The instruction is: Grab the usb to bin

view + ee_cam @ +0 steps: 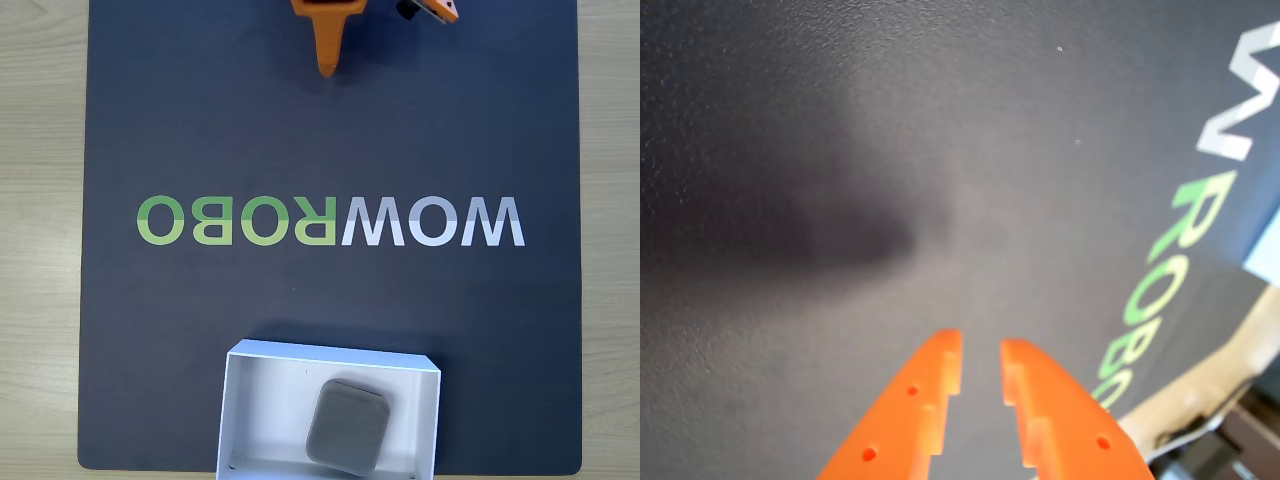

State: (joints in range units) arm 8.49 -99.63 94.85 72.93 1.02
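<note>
We see a dark mat [200, 120] with a matt, finely pebbled face and smooth printed lettering [330, 221] in green and pale grey. Beneath it the tabletop [40, 200] looks like light wood-grain laminate. The end effector [980, 365] is glossy orange plastic with faint layered ridges. The bin [232, 400] looks like thin white card, smooth and matt. The usb [347, 427] is matt grey, softly textured.

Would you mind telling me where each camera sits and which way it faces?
Fixed view: above, looking straight down on the dark mat, the bin holding the usb; orange gripper at the top edge.
Wrist view: on the arm, looking past the gripper, jaws slightly apart, onto the mat.
Shared: the mat's lettering.
</note>
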